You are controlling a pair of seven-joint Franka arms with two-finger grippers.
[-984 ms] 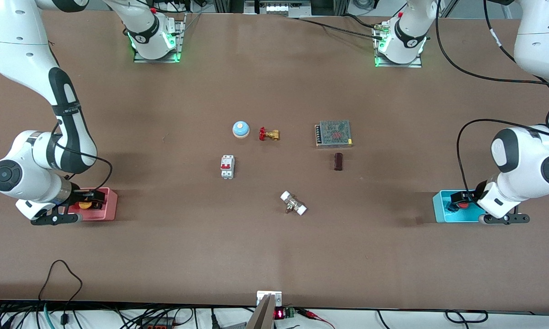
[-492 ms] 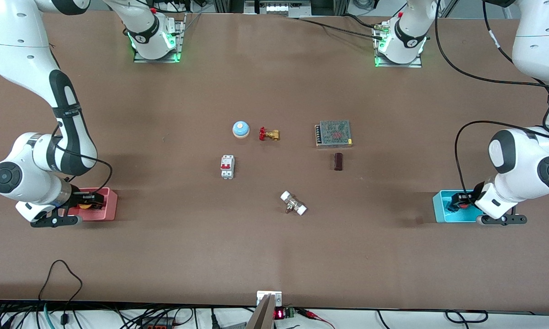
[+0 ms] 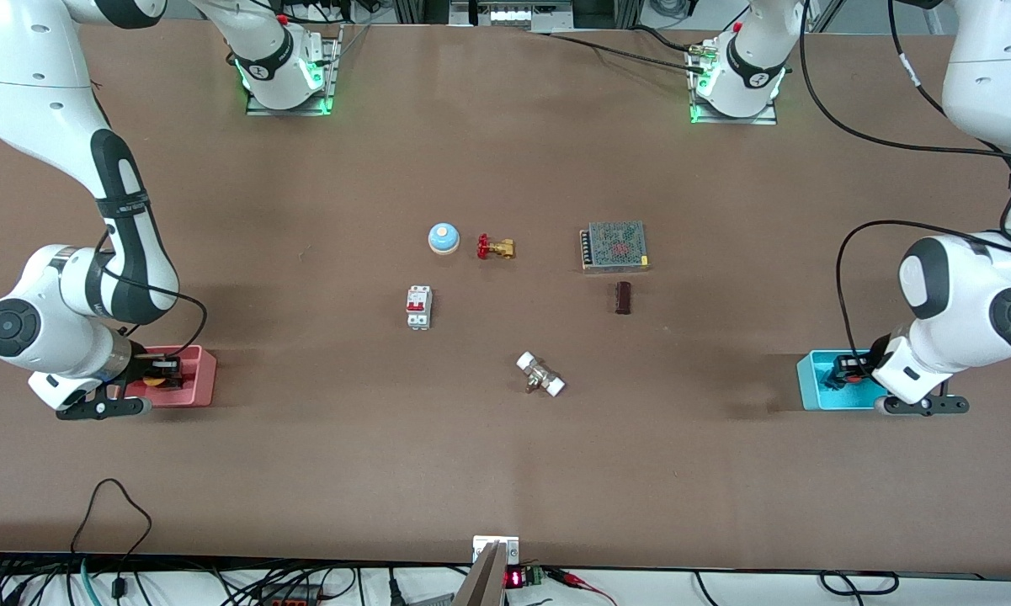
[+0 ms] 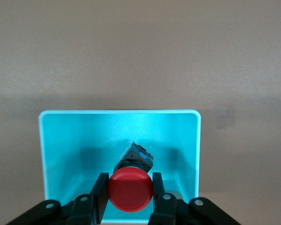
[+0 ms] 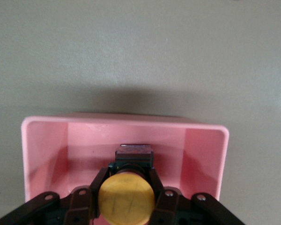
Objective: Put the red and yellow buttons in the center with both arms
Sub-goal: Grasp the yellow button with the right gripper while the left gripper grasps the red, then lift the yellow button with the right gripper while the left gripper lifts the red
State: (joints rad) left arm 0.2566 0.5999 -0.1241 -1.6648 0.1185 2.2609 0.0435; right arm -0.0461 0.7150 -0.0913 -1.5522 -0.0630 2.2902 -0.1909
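The red button (image 4: 130, 190) lies in the cyan tray (image 4: 61, 150) at the left arm's end of the table. My left gripper (image 4: 130, 194) is shut on its red cap; in the front view it (image 3: 848, 370) is down in the cyan tray (image 3: 812, 380). The yellow button (image 5: 127, 198) lies in the pink tray (image 5: 42, 150) at the right arm's end. My right gripper (image 5: 127, 199) is shut on its yellow cap; in the front view it (image 3: 158, 376) is down in the pink tray (image 3: 198, 380).
On the brown tabletop (image 3: 505, 438) stand a blue dome bell (image 3: 443, 238), a red-handled brass valve (image 3: 495, 247), a white breaker (image 3: 418, 306), a metal mesh box (image 3: 614, 245), a dark brown block (image 3: 623, 297) and a white-ended fitting (image 3: 540, 374).
Both grippers have hardly moved inside the trays, each with its button between the fingers.
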